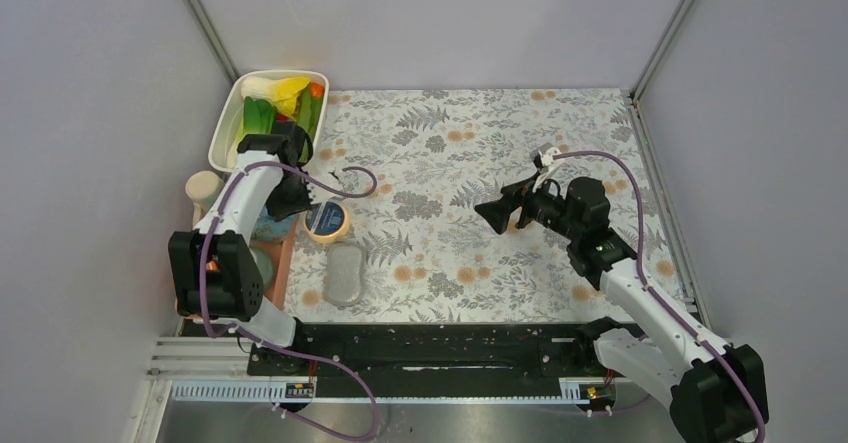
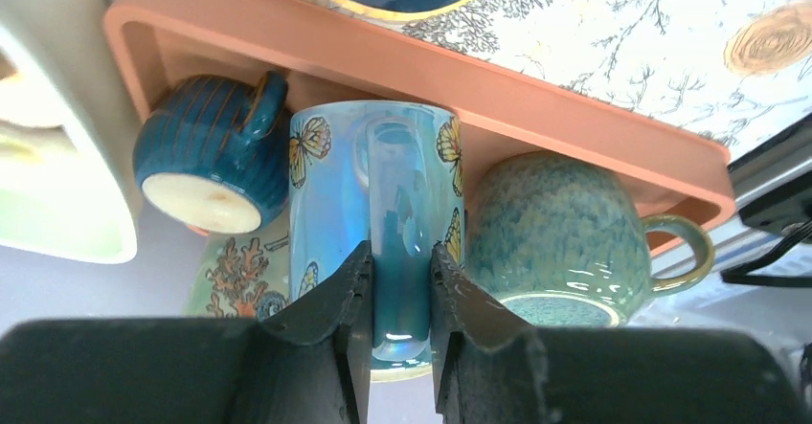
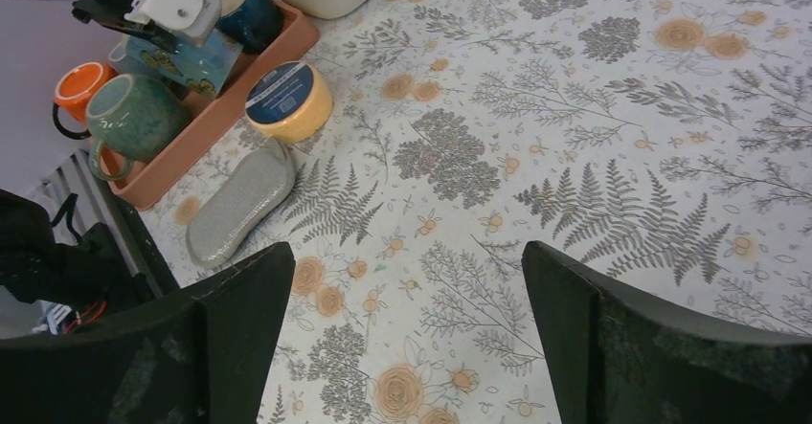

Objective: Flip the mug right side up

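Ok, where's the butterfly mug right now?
Centre of the left wrist view: the butterfly mug is between the dark blue mug and the green speckled mug in the orange tray, its handle clamped in the left pincer.

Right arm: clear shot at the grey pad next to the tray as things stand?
Probably yes. Only bare tablecloth lies between the open right end effector and the grey pad. The left end effector is off at the tray, shut on the butterfly mug handle.

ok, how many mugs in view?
4. Along the tray: dark blue mug, butterfly mug held by its handle in the left gripper, green mug. An orange mug sits beside the green one. The left arm may hide more.
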Available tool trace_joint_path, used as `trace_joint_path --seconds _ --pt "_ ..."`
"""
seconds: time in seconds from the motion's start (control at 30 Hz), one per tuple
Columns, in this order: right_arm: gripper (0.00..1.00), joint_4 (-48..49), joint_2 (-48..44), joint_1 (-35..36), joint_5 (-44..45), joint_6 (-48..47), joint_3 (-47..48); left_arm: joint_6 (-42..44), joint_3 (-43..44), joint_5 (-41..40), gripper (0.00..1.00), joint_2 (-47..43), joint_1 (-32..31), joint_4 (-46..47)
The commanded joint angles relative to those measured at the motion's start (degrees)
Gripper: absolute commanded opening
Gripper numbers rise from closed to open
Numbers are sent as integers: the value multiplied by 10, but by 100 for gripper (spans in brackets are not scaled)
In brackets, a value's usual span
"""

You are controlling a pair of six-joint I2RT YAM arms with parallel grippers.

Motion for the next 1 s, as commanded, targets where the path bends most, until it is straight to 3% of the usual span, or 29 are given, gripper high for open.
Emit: trace_joint_path --seconds 0.0,0.3,0.5,0.77,0.97 --pt "99 13 17 33 18 42 36 -62 62 46 0 -56 21 21" --pt "97 3 95 102 39 75 95 -170 69 112 0 -65 50 68" --pt "97 21 147 134 9 83 134 -228 99 165 0 -67 81 64" --pt "97 21 173 148 7 82 154 -232 52 166 0 -95 92 106" --pt "97 23 184 158 9 80 157 -267 77 246 0 -98 97 88"
